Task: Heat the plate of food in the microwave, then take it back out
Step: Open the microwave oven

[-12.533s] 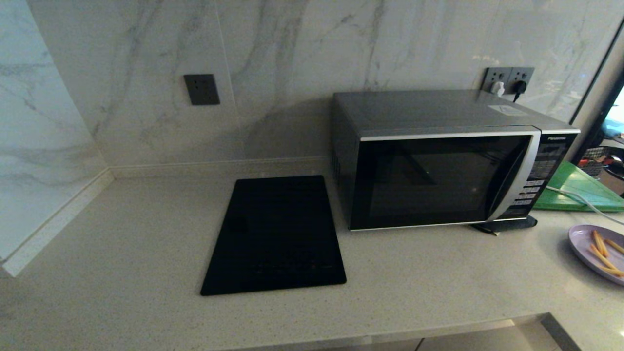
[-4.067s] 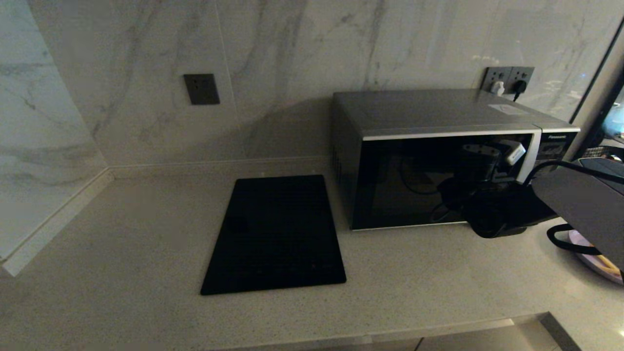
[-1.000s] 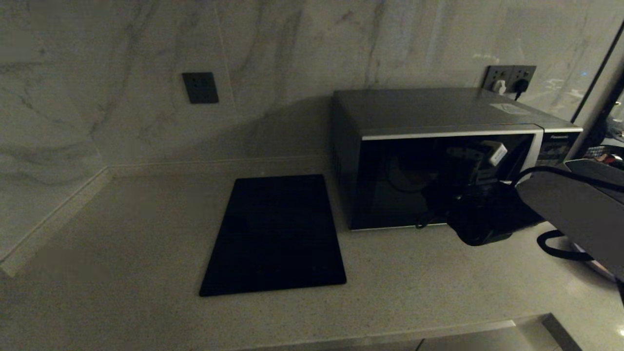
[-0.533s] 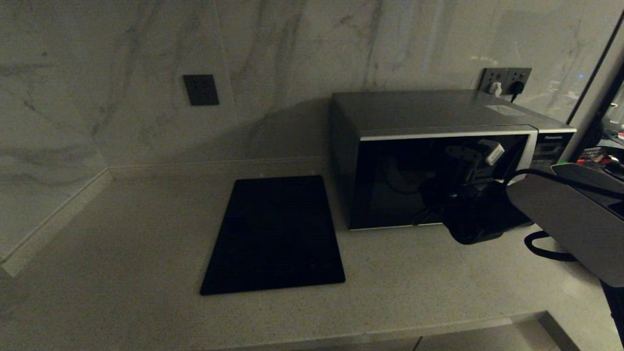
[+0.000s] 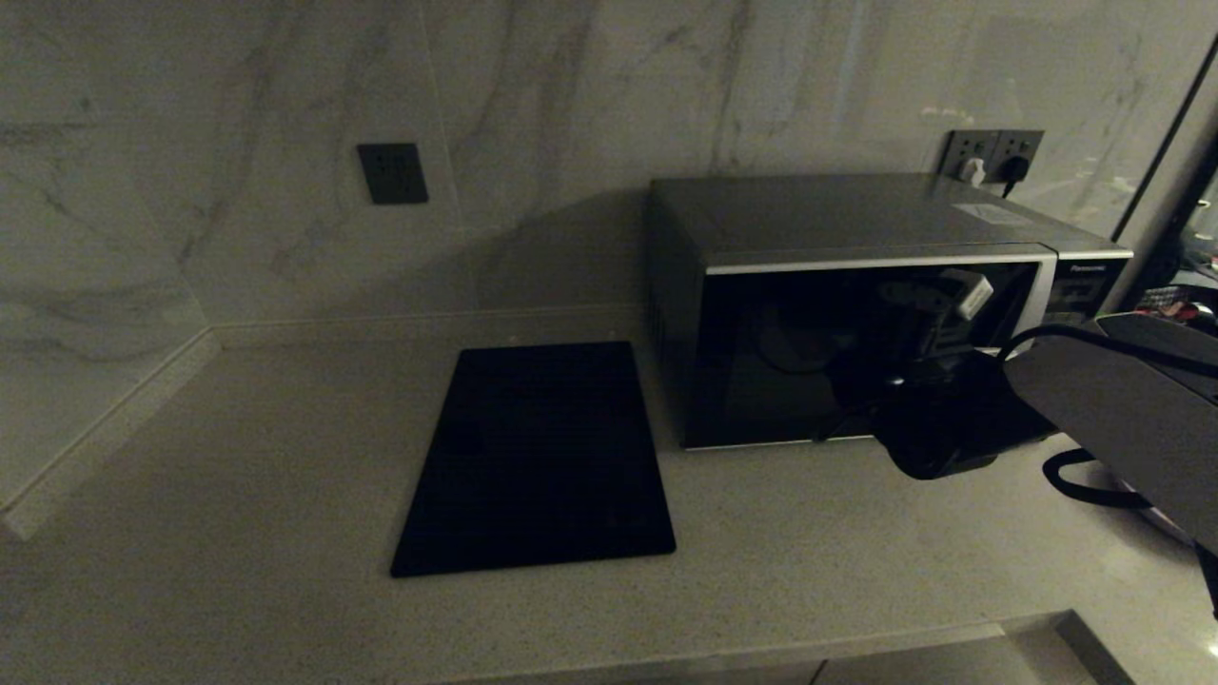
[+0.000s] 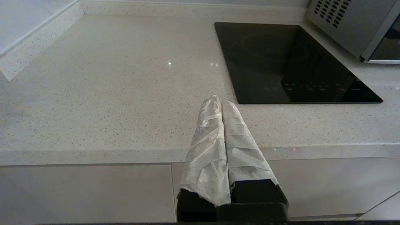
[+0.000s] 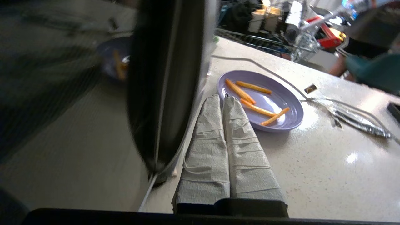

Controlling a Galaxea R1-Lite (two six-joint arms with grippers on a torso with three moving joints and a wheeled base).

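The silver-grey microwave (image 5: 856, 314) stands at the counter's back right. My right arm (image 5: 1113, 409) reaches across its lower right front and hides most of the plate in the head view. In the right wrist view my right gripper (image 7: 220, 97) is shut and holds nothing. Its taped fingers (image 7: 206, 147) lie alongside the curved handle strip (image 7: 165, 93) of the dark door; contact cannot be made out. Just past the fingertips sits the lavender plate (image 7: 272, 100) with a few orange fries (image 7: 240, 91). My left gripper (image 6: 218, 100) is shut and empty, parked off the counter's front edge.
A flat black cooktop panel (image 5: 538, 457) (image 6: 293, 62) lies left of the microwave. A white cable and a foil-like item (image 7: 353, 120) run across the counter beyond the plate. Cluttered racks stand past the counter's right end. Wall sockets (image 5: 990, 152) sit behind the microwave.
Since the earliest frame my right arm has come in front of the microwave's right side, covering the plate. Over the last second it shifted slightly left, then back right.
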